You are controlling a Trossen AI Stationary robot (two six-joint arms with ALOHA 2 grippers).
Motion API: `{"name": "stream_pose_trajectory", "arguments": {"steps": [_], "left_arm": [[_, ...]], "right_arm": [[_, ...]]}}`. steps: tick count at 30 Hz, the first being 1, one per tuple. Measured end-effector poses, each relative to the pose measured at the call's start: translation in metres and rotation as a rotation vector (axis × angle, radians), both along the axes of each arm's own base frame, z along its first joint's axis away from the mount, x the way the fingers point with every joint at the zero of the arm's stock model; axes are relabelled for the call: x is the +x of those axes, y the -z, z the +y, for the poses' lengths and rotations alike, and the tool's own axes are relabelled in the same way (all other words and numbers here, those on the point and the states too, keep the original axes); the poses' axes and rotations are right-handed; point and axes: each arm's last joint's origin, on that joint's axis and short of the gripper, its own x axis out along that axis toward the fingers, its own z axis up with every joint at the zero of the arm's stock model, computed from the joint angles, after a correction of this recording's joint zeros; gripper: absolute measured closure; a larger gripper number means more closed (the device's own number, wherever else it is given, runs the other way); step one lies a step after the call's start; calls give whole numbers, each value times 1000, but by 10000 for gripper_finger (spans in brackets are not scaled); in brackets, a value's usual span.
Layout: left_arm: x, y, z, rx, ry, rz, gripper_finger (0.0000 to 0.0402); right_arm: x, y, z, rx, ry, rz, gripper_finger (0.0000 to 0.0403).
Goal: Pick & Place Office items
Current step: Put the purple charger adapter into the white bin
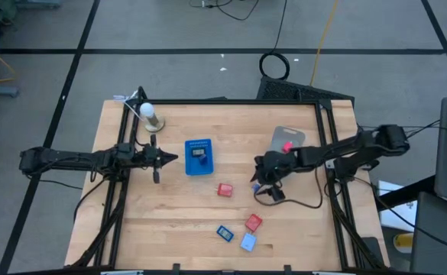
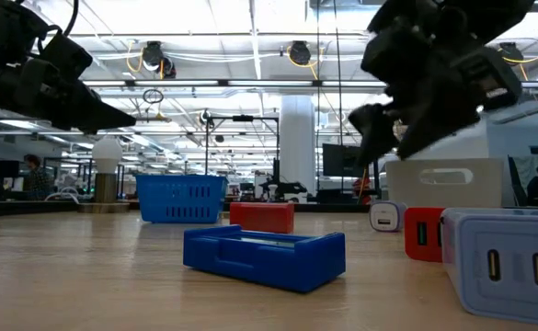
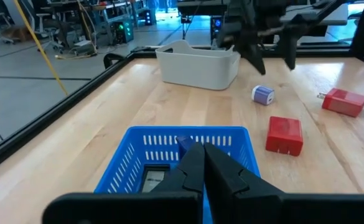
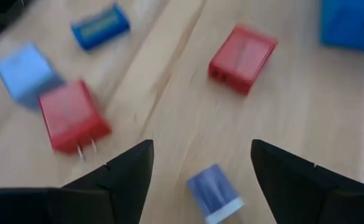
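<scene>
Several small office items lie on the wooden table. A red block (image 1: 224, 189) sits mid-table, and another red one (image 1: 253, 222), a blue piece (image 1: 225, 232) and a light blue block (image 1: 247, 242) lie nearer the near edge. A small purple-blue piece (image 4: 214, 191) lies on the table under my right gripper (image 4: 200, 162), which is open and hovers with one finger on either side of it. A pink piece (image 1: 286, 147) lies in the grey bin (image 1: 288, 137). My left gripper (image 3: 203, 163) is shut and hovers at the left side of the blue tray (image 1: 199, 156), which holds a dark piece (image 1: 198, 152).
A white bulb-shaped object (image 1: 150, 114) stands near the table's far left corner. A black cable (image 1: 299, 202) trails across the table from under the right arm. Bare wood lies along the near left part of the table and between the tray and the bin.
</scene>
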Motion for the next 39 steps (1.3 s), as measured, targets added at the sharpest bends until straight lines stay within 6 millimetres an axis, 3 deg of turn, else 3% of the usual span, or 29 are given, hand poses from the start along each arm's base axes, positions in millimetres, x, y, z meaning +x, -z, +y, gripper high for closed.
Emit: {"name": "stream_pose_trajectory", "arguments": {"steps": [7,16,25,32,39], "left_arm": [[0,0,0,-9,9,-3,382],[0,0,0,-5,10,-2,399],[0,0,0,-5,11,-2,382],[0,0,0,-5,11,-2,394],[0,0,0,-1,11,-1,393]], "right_arm": [[4,18,1,-95,-101,53,145],[8,35,1,-133,-127,103,173],[9,37,1,-153,-132,99,215],[7,42,0,-156,-140,137,260],[7,42,0,-159,-138,140,274]]}}
